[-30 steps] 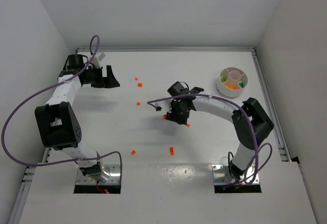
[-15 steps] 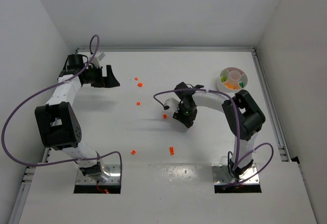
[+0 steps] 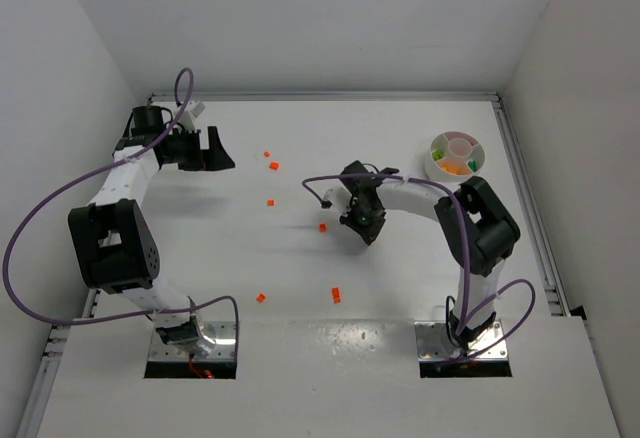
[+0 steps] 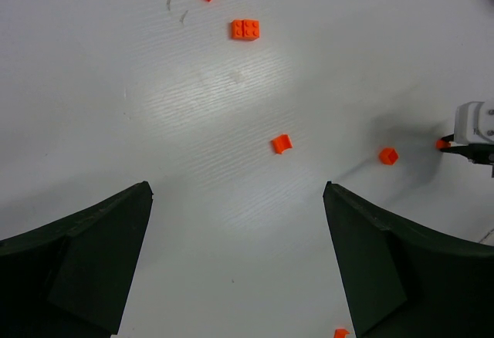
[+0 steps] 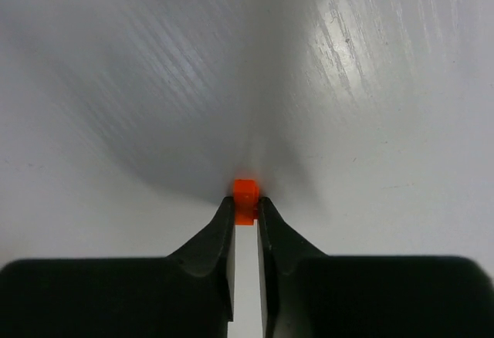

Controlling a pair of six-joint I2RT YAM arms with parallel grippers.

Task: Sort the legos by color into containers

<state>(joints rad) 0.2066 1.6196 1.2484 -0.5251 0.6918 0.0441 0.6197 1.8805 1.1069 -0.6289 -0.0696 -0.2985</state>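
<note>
Jaws of right gripper (image 5: 246,211): clamped on tiny orange plastic lego brick (image 5: 245,190), close to white table (image 5: 116,83) | jaws of left gripper (image 4: 237,190): wide apart, empty

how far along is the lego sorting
Done: a few green, yellow and orange pieces already lie in the dish. In hand: the right gripper pinches one orange brick. Left: six loose orange bricks on the table; the left gripper is open and empty.
</note>
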